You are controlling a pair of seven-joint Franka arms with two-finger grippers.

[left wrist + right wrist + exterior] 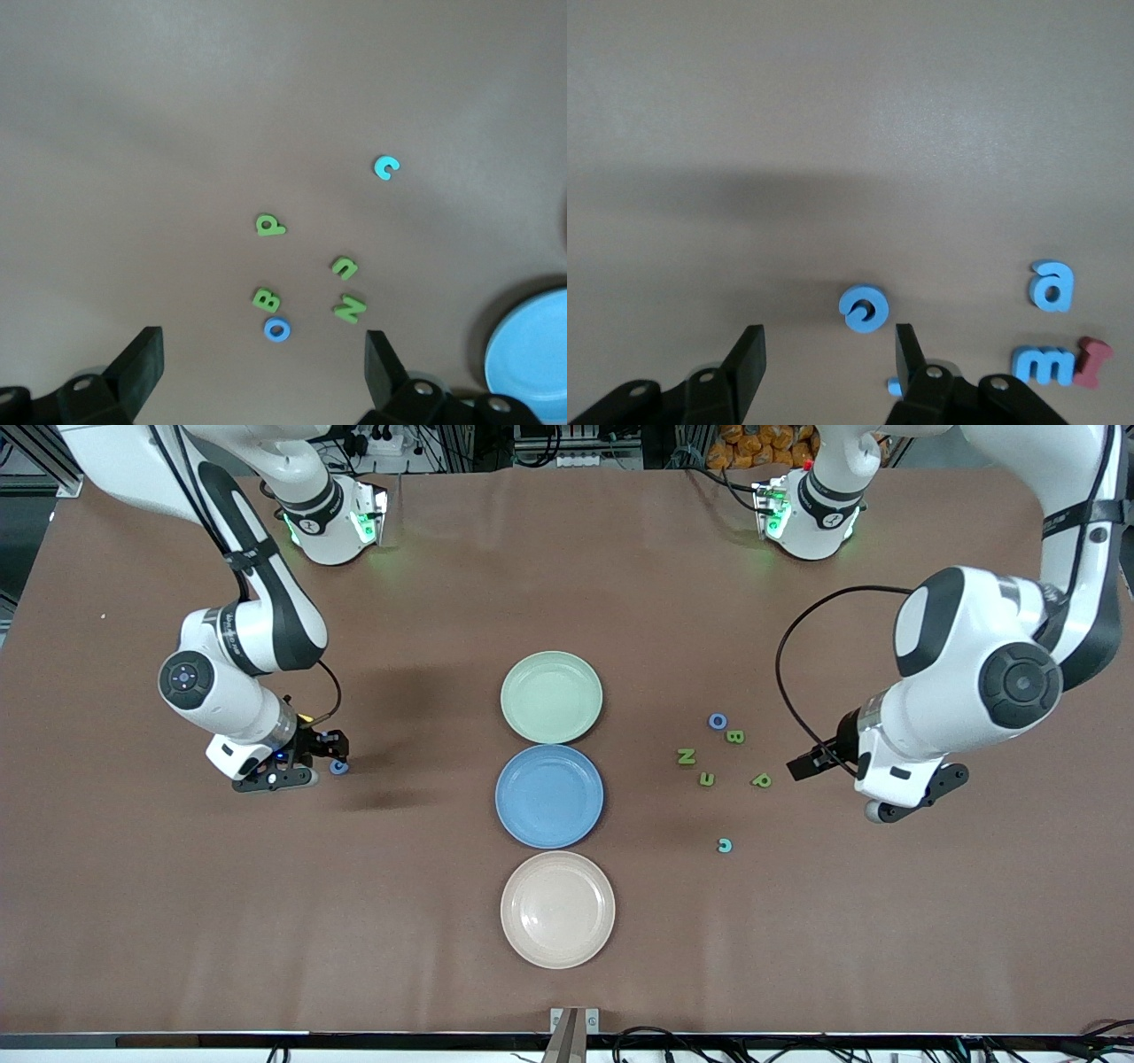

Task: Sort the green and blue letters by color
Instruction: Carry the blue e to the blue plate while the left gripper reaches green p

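1. Three plates sit in a row down the middle of the counter (177, 921), between the two hands: a green plate (551, 696) nearest the robot bases, a blue plate (549, 795) next, and a beige plate (557, 909) nearest the front camera.
2. The right hand (326, 757) is low at the counter toward the right arm's end, well apart from the plates. Its fingers (749, 354) stand apart, with a blue curled letter (865, 307) lying on the counter just ahead of the gap between them; nothing is gripped.
3. Beside that hand, its wrist view shows more pieces: a blue "a" (1052, 285), a blue "m" (1043, 365), a red letter (1093, 361) touching the "m", and a small blue bit (894, 386) at one finger, mostly hidden.
4. The left hand (811, 763) hovers over the counter toward the left arm's end, wide open and empty.
5. Between this hand and the plates lie six letters, none touching a plate: four green ones, a "B" (734, 736), an "N" (686, 757), a "u" (706, 779) and a "P" (761, 780); a blue "O" (718, 721) just beside the "B"; and a paler cyan "c" (725, 845) apart from the rest.
6. No letter lies on any plate.
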